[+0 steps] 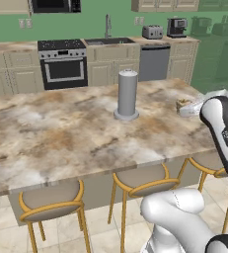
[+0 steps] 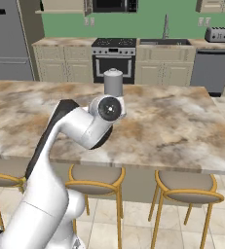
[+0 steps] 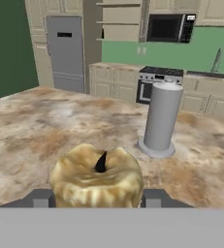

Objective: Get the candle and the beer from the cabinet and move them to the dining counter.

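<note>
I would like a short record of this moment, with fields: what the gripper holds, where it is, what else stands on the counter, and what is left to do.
held: the candle, between the fingers of the gripper
gripper place: above the dining counter, candle not yet set down
also on counter: grey paper towel holder, upright, apart from the candle
beer: no bottle on the counter so far
stools: yellow-legged stools along the near edge
</note>
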